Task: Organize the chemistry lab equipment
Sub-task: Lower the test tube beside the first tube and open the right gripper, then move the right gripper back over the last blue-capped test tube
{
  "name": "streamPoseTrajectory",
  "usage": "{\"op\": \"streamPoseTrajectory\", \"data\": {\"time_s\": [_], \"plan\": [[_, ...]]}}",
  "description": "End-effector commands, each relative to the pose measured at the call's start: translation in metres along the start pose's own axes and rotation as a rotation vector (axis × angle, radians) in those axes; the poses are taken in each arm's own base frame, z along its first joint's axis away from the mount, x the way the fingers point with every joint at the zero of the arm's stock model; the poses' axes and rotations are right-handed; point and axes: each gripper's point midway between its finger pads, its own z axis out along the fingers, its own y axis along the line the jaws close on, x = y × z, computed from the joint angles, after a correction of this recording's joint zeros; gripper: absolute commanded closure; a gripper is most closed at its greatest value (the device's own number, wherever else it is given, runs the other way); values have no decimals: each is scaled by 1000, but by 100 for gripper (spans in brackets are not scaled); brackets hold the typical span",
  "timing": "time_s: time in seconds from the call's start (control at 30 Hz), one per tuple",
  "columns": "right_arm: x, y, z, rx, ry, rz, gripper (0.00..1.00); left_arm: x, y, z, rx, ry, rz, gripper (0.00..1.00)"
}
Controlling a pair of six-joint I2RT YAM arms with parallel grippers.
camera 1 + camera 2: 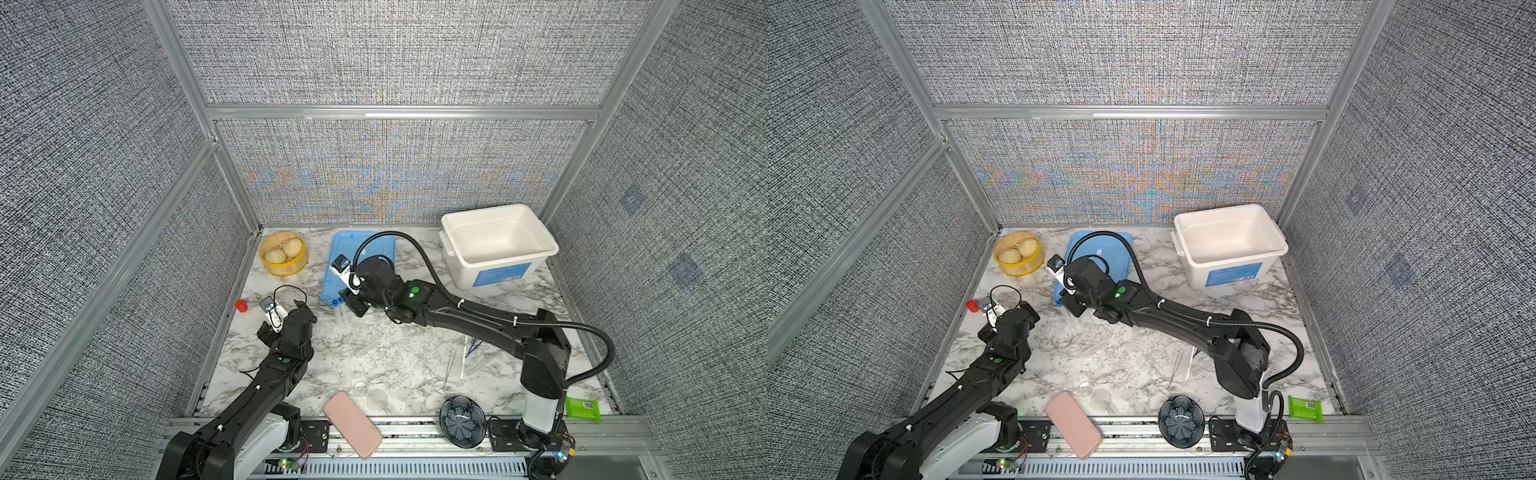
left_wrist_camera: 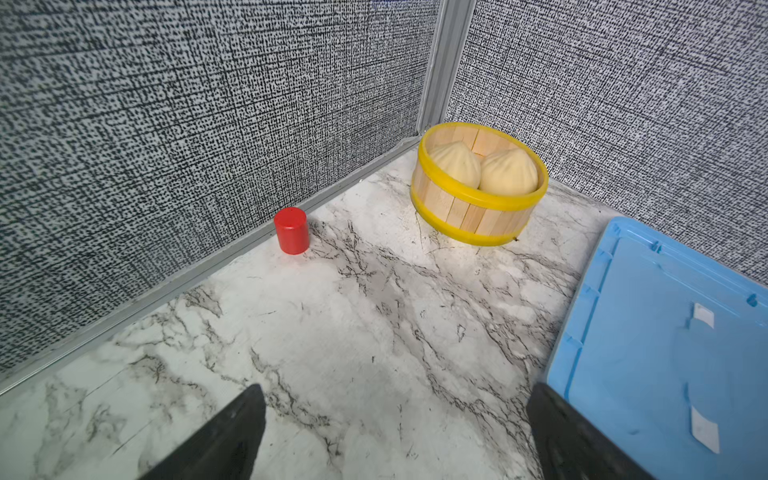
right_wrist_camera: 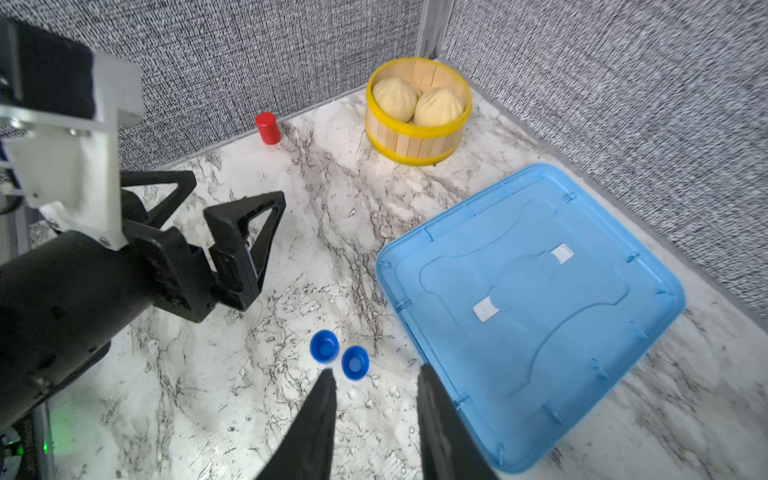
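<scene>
While left gripper (image 2: 397,388) gapes empty, right gripper (image 3: 376,372) parted over blue-capped tubes (image 3: 324,347), apparently loose.

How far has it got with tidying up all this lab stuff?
Probably early. Done: two blue-capped tubes lie side by side next to the blue lid. In hand: nothing; the right gripper stands open over them, the left gripper open and empty. Left: dark blue tweezers, silver tweezers and white stick lie by the right arm; the white bin holds nothing.
</scene>
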Motion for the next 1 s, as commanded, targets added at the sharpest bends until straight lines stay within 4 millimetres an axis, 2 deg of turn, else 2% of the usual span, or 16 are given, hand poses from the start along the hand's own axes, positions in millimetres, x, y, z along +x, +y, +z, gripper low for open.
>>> {"op": "streamPoseTrajectory", "data": {"time_s": [0.0, 0.13, 0.23, 0.37, 0.47, 0.53, 0.6, 0.73, 0.83, 0.97], "plan": [[-1, -22, -23, 103, 1, 14, 67, -5, -8, -1, 38, -5, 1, 1], [14, -57, -60, 212, 39, 73, 67, -5, -10, 0, 39, 5, 10, 1], [35, -89, -90, 283, 80, 187, 67, -4, -9, 1, 34, 5, 17, 1], [67, -129, -128, 307, 123, 525, 67, -4, -11, 1, 39, 7, 21, 1], [97, -156, -152, 363, 152, 756, 64, -4, -13, 2, 43, 8, 26, 1], [124, -174, -171, 472, 198, 875, 61, -4, -13, 2, 44, 10, 28, 1], [150, -185, -190, 553, 254, 981, 60, -4, -13, 2, 44, 9, 28, 1], [198, -197, -214, 651, 338, 1172, 46, -3, -13, 2, 44, 10, 29, 1], [230, -198, -224, 695, 392, 1274, 38, -4, -13, 2, 42, 8, 27, 1], [273, -197, -236, 734, 478, 1424, 36, -3, -12, 2, 39, 8, 28, 1]]}}
